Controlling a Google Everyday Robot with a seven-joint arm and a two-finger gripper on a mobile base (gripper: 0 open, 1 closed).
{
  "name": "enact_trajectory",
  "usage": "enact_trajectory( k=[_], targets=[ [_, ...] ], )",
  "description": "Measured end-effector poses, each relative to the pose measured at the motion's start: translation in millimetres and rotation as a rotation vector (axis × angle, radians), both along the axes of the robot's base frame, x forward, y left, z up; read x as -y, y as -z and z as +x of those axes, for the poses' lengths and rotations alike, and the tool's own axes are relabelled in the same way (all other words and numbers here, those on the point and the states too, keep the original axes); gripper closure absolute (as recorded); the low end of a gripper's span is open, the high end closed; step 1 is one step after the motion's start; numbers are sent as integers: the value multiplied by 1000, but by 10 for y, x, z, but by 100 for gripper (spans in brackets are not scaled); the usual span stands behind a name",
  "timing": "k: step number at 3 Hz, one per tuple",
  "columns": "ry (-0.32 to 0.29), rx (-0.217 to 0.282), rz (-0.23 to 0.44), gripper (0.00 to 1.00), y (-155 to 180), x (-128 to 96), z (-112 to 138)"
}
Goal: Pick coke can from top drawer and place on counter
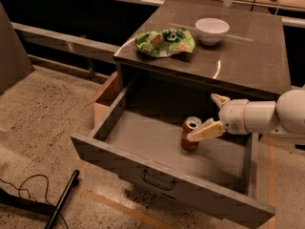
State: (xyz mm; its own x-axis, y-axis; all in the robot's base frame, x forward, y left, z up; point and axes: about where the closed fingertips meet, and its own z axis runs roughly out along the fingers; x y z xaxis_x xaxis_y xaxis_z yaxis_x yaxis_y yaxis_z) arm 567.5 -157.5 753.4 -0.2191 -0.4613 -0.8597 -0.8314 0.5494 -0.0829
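The coke can (190, 146) stands upright in the open top drawer (119, 159), right of its middle. My gripper (202, 118) reaches in from the right on a white arm, with its fingers open. The near finger (208, 130) lies across the front of the can near its top. The far finger (218, 99) points up behind and to the right of the can. The can rests on the drawer floor. The counter (250, 56) is the glossy dark top above the drawer.
A white bowl (211, 30) and a green crumpled bag (164, 42) lie on the counter. A cardboard box (107, 98) stands left of the drawer. A black pole (63, 200) and a cable (19, 194) lie on the speckled floor at lower left.
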Motion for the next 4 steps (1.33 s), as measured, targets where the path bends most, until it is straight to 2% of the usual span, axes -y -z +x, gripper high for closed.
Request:
enact_trajectory(
  k=[2,4],
  targets=[
    [-11,-38,20,0,345,-285,44],
    [4,-92,19,0,667,-317,134]
  ],
)
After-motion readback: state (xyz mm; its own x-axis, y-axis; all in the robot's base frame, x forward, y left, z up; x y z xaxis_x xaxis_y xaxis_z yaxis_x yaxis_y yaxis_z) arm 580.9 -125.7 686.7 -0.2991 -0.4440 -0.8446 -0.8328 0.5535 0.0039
